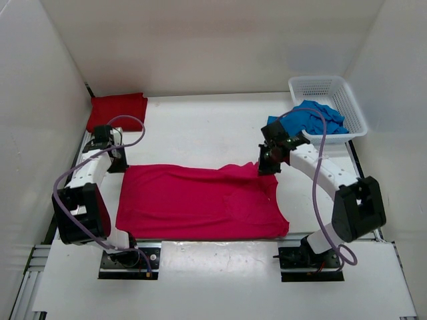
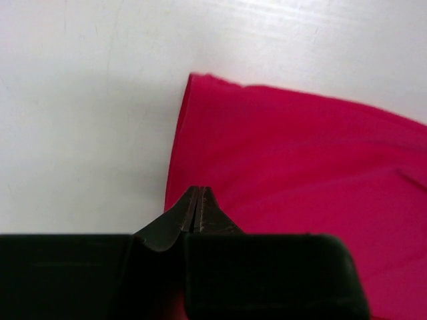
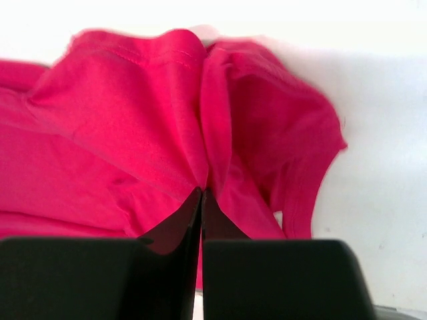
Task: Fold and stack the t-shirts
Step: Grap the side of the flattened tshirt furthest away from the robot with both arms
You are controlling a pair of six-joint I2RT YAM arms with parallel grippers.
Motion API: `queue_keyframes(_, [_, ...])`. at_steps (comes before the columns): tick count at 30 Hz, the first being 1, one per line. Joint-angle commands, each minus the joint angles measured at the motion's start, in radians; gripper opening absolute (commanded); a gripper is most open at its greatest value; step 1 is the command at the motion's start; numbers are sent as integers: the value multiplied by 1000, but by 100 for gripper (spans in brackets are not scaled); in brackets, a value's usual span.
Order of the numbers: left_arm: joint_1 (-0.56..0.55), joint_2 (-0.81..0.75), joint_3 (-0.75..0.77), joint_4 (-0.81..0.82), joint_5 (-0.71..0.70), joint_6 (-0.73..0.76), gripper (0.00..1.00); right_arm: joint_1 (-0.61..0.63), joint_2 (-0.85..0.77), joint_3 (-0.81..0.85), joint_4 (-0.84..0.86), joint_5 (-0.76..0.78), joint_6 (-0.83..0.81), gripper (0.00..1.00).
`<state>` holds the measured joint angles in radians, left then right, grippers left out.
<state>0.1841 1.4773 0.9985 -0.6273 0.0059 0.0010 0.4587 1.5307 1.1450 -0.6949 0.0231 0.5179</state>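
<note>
From above, the bright pink-magenta fabric t-shirt (image 1: 200,203) lies spread on the white counter (image 1: 200,127) between the left gripper (image 1: 119,167) and the right gripper (image 1: 267,167). A folded dark red fabric t-shirt (image 1: 117,110) lies beyond the left one. A bright blue fabric t-shirt (image 1: 310,120) fills the white plastic mesh basket (image 1: 353,113) beyond the right.

The left wrist view alone shows that gripper's tips pressed together above the pink shirt's flat edge.

The right wrist view alone shows its tips pinching a raised fold.

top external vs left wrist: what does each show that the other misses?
Only top external: the folded dark red t-shirt far left, the blue t-shirt in the white mesh basket, and the right gripper shut on the pink t-shirt. Only left wrist: the left gripper tips closed above that shirt's edge, close up. Both: pink t-shirt, white table.
</note>
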Motion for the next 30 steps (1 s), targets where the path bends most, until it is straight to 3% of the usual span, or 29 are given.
queue_keyframes(1, [2,-57,-46,-9,-44,-1,10,21,-95,-77,14,49,33,0])
queue_keyframes(3, [24,-29,-46,-9,-44,-1,10,21,-133,-137,46,49,42,0])
queue_keyframes(4, [35,-11,-25,-9,-31,-1,39,21,-133,-149,58,32,51,0])
queue_keyframes(5, [35,7,-8,-9,-17,-1,53,21,-133,-149,70,20,51,0])
queue_keyframes(6, [35,46,33,-9,5,-1,61,21,-110,-149,71,20,51,0])
queue_keyframes(8, [35,87,74,-9,60,-1,72,21,-64,-117,81,20,76,0])
queue_keyframes(11, [35,179,150,-9,113,-1,75,44,-20,-61,81,11,76,0])
queue_keyframes(18, [14,377,239,-9,120,-1,75,55,3,-37,63,44,67,0])
queue_keyframes(23, [5,420,230,-9,85,-1,70,55,13,-16,45,69,57,0])
queue_keyframes(26, [5,411,206,-9,118,-1,54,55,31,-4,44,80,48,0])
queue_keyframes(27, [5,411,206,-9,118,-1,37,55,31,-4,44,80,48,0])
queue_keyframes(30, [5,422,206,-9,118,-1,17,55,43,16,34,89,48,0])
